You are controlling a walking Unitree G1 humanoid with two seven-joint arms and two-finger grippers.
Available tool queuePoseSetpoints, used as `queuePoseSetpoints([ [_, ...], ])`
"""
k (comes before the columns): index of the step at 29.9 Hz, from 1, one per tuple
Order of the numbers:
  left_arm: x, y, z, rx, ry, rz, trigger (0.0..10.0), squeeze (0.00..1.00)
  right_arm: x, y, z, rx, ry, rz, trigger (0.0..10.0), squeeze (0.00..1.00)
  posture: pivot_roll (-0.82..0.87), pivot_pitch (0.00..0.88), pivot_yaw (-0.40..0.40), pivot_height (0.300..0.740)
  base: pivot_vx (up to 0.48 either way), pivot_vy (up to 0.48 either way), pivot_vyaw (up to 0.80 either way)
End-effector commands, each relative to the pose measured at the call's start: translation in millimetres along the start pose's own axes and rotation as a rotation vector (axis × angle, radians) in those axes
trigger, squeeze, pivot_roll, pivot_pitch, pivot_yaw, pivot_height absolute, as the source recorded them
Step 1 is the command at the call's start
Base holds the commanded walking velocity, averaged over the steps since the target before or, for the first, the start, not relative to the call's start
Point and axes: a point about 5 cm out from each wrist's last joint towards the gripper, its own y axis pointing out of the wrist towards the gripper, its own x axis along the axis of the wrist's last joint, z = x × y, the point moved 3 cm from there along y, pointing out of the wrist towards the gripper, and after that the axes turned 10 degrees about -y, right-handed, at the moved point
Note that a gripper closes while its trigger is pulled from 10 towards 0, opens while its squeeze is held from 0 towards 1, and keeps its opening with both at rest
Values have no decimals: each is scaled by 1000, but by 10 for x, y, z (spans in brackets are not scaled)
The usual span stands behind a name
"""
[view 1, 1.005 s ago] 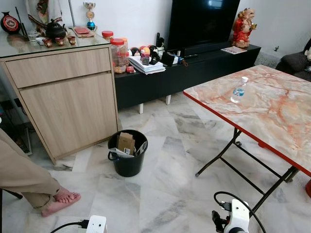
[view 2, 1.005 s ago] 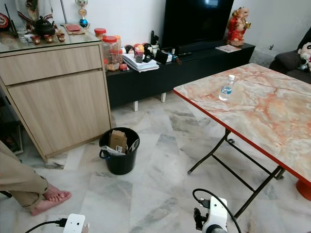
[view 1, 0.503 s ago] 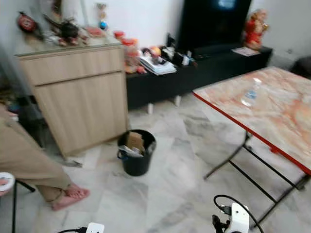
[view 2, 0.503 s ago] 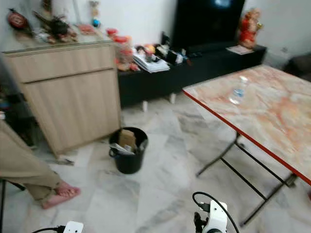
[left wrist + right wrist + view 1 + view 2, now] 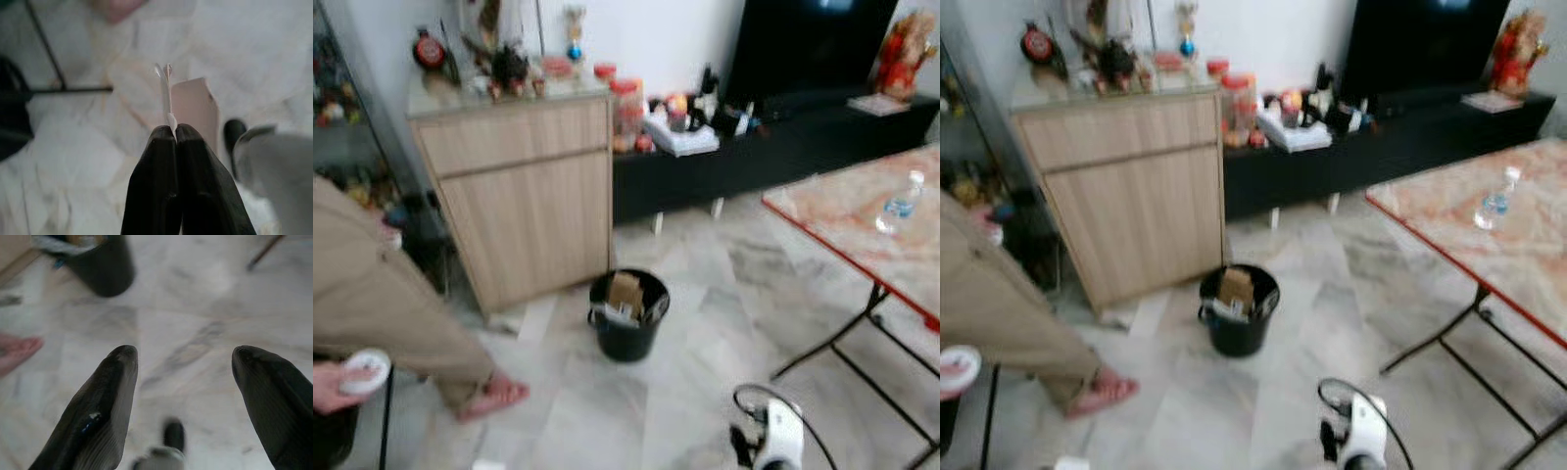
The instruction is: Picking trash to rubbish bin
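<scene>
- Two black fingers of the left gripper [image 5: 175, 131] are pressing flat together in the left wrist view, pinching a thin white scrap of paper or wrapper [image 5: 167, 93] that is sticking up from between the tips.
- Below that scrap, the pale marble floor [image 5: 254, 58] is showing, blurred.
- Wide apart are the fingers of the right gripper [image 5: 185, 363] in the right wrist view, holding nothing, hanging over the marble floor.
- At the upper left of the right wrist view, the round black plastic rubbish bin [image 5: 100, 267] is standing well apart from that gripper.
- In the head views the same bin [image 5: 626, 315] is sitting at the middle of the frame, already stuffed with a brown cardboard piece [image 5: 626, 292] and papers.
- Just behind it a light wooden cabinet [image 5: 524, 201] is standing, with a long black TV console [image 5: 773, 157] to its right.
- At the right edge, a clear plastic water bottle [image 5: 901, 204] is standing on the red-edged marble-patterned folding table [image 5: 847, 211].
- On the left, a person in beige trousers [image 5: 382, 294] is sitting, one bare foot [image 5: 494, 398] on the floor, a hand [image 5: 337, 384] holding a small white round object [image 5: 362, 370].
</scene>
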Motion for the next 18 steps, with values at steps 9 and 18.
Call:
queuePoseSetpoints([
  [9,24,-4,-98,-17,-15,-5,10000,0,135,17,-89,-22,14,-36,10000,0,12,22,-60,740,380,0,0],
  [18,25,-5,-111,-17,-23,-6,10000,0,157,22,-91,-18,10,-40,10000,0,13,24,-69,740,382,0,0],
])
